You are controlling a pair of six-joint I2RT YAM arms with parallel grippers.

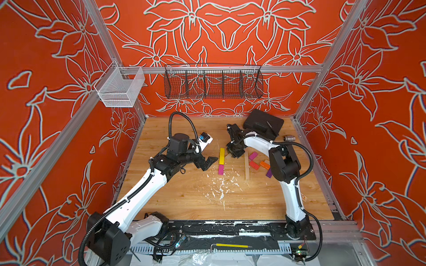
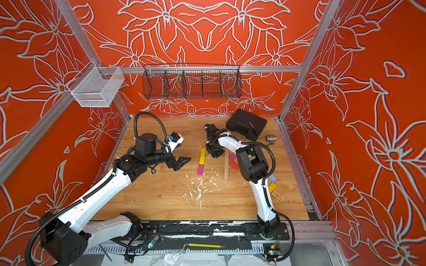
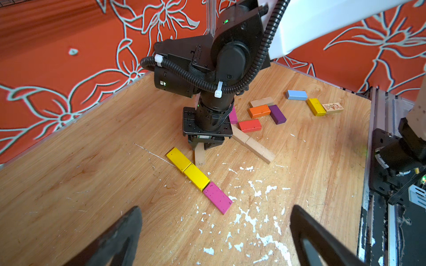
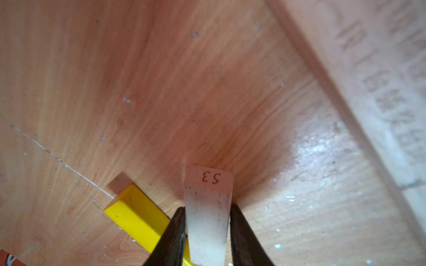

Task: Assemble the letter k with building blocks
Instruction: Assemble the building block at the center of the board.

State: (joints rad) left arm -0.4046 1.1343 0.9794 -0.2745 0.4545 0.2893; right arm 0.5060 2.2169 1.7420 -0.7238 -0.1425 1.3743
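Two yellow blocks (image 1: 221, 156) and a magenta block (image 1: 221, 170) lie end to end in a line on the wooden table, seen in both top views. Beside the far yellow block (image 3: 178, 159), my right gripper (image 4: 208, 207) points down, shut on a plain wood block (image 4: 208, 191) marked 53. That block (image 3: 199, 155) rests low on the table, angled away from the line. My left gripper (image 3: 216, 207) hovers open and holds nothing, left of the magenta block (image 3: 217, 197). Loose blocks lie to the right: orange (image 3: 259, 111), purple (image 3: 277, 114), red (image 3: 249, 125), light blue (image 3: 296, 95), yellow (image 3: 315, 106) and a printed one (image 3: 332, 108).
Plain wood blocks (image 1: 246, 165) lie end to end right of the right gripper. A black case (image 1: 264, 124) and a silver fitting (image 1: 289, 138) sit at the back right. White flecks (image 1: 221, 186) mark the table's middle. Wire baskets (image 1: 213, 81) hang on the back rail.
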